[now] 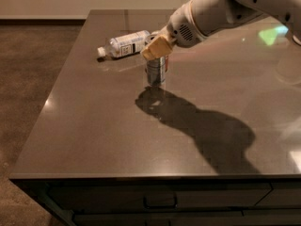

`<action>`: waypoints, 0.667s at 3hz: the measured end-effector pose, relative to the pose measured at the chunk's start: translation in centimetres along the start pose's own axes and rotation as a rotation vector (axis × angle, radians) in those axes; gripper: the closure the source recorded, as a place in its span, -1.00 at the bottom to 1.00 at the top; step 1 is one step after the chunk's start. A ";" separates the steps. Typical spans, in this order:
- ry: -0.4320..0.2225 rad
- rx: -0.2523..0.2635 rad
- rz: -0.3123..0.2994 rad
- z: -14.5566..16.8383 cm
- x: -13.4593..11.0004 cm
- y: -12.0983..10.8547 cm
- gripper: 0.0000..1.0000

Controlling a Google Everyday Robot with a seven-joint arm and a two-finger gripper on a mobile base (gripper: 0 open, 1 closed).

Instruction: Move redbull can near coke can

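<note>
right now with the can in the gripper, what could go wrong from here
1. The gripper grasps the redbull can only at its top, so the can could slip or tilt when set down.
2. The plastic bottle lies on its side close by the can; a nudge could set it rolling.
3. The coke can is partly hidden just behind the carried can, which might knock it.
</note>
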State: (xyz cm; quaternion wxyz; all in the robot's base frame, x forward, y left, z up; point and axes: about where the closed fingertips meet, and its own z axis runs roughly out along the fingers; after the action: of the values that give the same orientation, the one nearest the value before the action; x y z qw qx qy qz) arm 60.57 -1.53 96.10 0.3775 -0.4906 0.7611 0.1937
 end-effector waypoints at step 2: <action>0.003 0.030 0.060 1.0 2.2 -2.7 0.70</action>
State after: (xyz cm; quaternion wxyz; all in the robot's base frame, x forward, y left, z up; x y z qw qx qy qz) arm 62.82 -3.37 94.03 0.3775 -0.4622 0.7789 0.1927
